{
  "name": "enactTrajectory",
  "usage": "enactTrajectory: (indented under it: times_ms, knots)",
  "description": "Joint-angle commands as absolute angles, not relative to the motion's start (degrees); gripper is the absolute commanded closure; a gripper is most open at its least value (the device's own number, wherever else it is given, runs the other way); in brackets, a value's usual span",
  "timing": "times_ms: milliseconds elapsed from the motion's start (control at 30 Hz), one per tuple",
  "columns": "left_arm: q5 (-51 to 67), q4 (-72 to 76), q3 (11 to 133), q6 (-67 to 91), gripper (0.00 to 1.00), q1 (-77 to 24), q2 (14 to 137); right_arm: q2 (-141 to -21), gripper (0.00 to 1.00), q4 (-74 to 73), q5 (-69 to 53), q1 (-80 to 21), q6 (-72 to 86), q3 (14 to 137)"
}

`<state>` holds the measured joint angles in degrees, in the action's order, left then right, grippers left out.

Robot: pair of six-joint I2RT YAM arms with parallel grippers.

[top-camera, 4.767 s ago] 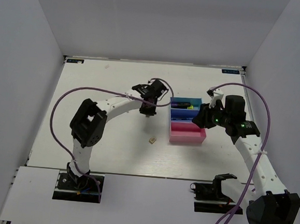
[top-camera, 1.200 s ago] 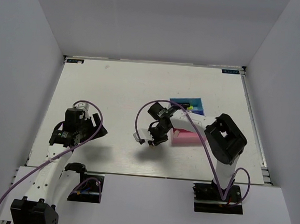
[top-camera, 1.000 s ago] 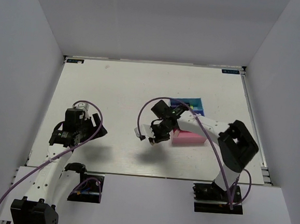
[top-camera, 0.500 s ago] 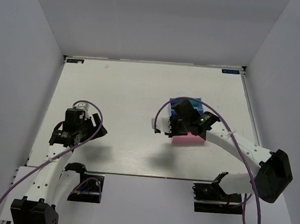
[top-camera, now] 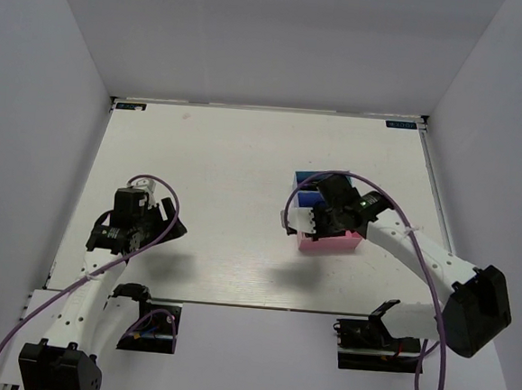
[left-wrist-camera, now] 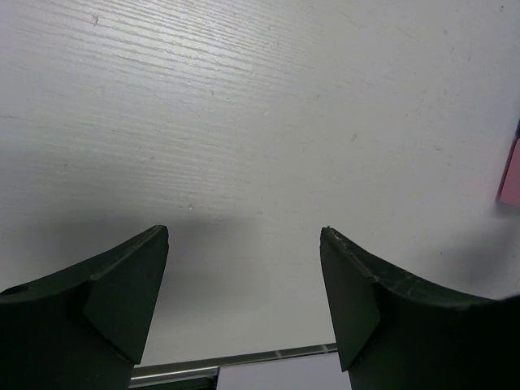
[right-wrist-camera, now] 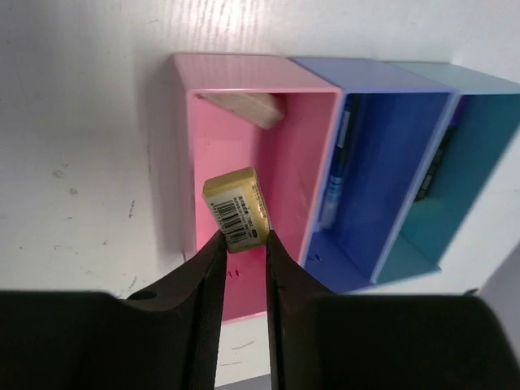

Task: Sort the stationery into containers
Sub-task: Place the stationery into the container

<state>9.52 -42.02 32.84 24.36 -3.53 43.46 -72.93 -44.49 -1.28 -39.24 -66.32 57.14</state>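
Note:
My right gripper (right-wrist-camera: 245,236) is shut on a tan eraser (right-wrist-camera: 237,210) with a barcode label and holds it just above the pink container (right-wrist-camera: 219,65). Another tan eraser (right-wrist-camera: 244,108) lies at that tray's far end. The dark blue container (right-wrist-camera: 390,122) beside it holds a thin blue pen (right-wrist-camera: 337,175). The cyan container (right-wrist-camera: 487,130) holds a dark marker (right-wrist-camera: 443,158). From above, the right gripper (top-camera: 318,219) hangs over the trays' left side and the arm hides most of them. My left gripper (left-wrist-camera: 244,236) stands open over bare table.
The left arm (top-camera: 137,221) rests low at the near left of the white table (top-camera: 210,155). In the left wrist view the pink tray's corner (left-wrist-camera: 512,175) shows at the right edge. White walls close in the table on three sides.
My right arm has swung to the right from the middle of the table with the eraser and now hangs over the pink container. The left arm has moved to the left.

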Motion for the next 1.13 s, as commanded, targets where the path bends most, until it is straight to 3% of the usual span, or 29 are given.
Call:
enactTrajectory:
  times_ms: [0,33,133,167,200,300,433,467,500,533,567,667,700,767,800,867,900,933,967,1000,1067,1100]
  knots:
    - [9.6,-41.8,33.5,23.5,0.15,-3.3,43.1,-75.8,0.89,-46.5,-3.3,-38.4,-68.8,56.6]
    - [9.7,-41.7,33.5,23.5,0.15,-3.3,43.5,-76.5,0.85,-46.1,-3.3,-38.1,-68.4,56.9]
    - [9.6,-41.6,33.5,23.6,0.15,-3.3,43.4,-77.3,0.35,-44.2,-3.6,-36.9,-66.0,57.6]
    - [9.6,-41.7,33.5,23.5,0.15,-3.3,43.3,-77.2,0.25,-43.9,-4.5,-36.7,-65.4,57.7]
    - [9.7,-41.7,33.6,23.5,0.15,-3.3,43.3,-76.9,0.23,-43.7,-4.7,-36.6,-64.5,58.2]
    - [9.5,-41.7,33.6,23.4,0.15,-3.3,43.4,-76.5,0.23,-42.4,-5.7,-35.7,-62.2,58.9]
    - [9.7,-41.7,33.4,23.4,0.15,-3.3,43.3,-74.0,0.30,-40.9,-7.0,-34.3,-56.5,59.4]
    - [9.8,-41.7,33.6,23.4,0.15,-3.3,43.4,-73.0,0.35,-39.9,-7.6,-33.5,-54.9,59.0]
    - [10.0,-41.8,33.5,23.5,0.16,-3.3,43.3,-72.3,0.52,-39.3,-7.3,-33.3,-53.5,59.0]
    - [10.1,-41.8,33.5,23.4,0.20,-3.4,43.5,-70.9,0.90,-38.6,-6.9,-33.1,-49.7,59.0]
    - [10.3,-41.4,33.4,23.3,0.24,-3.3,43.3,-70.2,1.00,-34.2,-6.5,-32.4,-44.0,57.6]
    - [11.3,-40.8,33.1,23.0,0.64,-3.3,43.1,-66.3,1.00,-24.5,9.4,-31.8,-25.2,53.9]
    - [11.9,-40.3,33.1,22.9,0.87,-3.3,43.0,-65.6,1.00,-24.0,10.9,-30.8,-23.7,53.5]
    - [13.2,-39.9,33.0,22.7,0.99,-3.4,42.3,-63.9,1.00,-22.8,15.2,-29.3,-19.8,52.9]
    - [14.6,-38.7,32.6,22.2,1.00,-3.3,42.0,-63.6,0.64,-23.0,17.6,-28.2,-14.0,53.2]
    - [17.3,-37.7,32.2,21.6,0.89,-3.3,41.3,-63.2,0.50,-22.8,22.3,-27.1,-9.4,52.8]
    - [19.6,-36.4,31.6,21.4,0.75,-3.3,41.0,-62.6,0.39,-22.5,24.0,-26.9,-7.9,52.4]
    - [20.6,-35.4,31.4,21.2,0.32,-3.3,40.8,-62.1,0.27,-21.1,30.5,-27.2,-7.5,51.4]
    - [24.0,-34.5,30.9,21.0,0.14,-3.4,40.8,-60.1,0.25,-21.0,31.2,-27.2,-7.5,50.7]
    - [24.9,-34.0,30.9,20.9,0.02,-3.4,40.9,-59.0,0.25,-20.7,31.0,-27.1,-7.6,49.9]
    - [26.0,-33.7,30.9,20.8,0.00,-3.6,41.6,-55.2,0.25,-17.3,31.9,-27.0,-10.6,45.5]
    - [26.0,-33.7,31.1,20.8,0.00,-3.6,41.7,-52.8,0.16,-17.3,30.9,-26.8,-10.8,44.7]
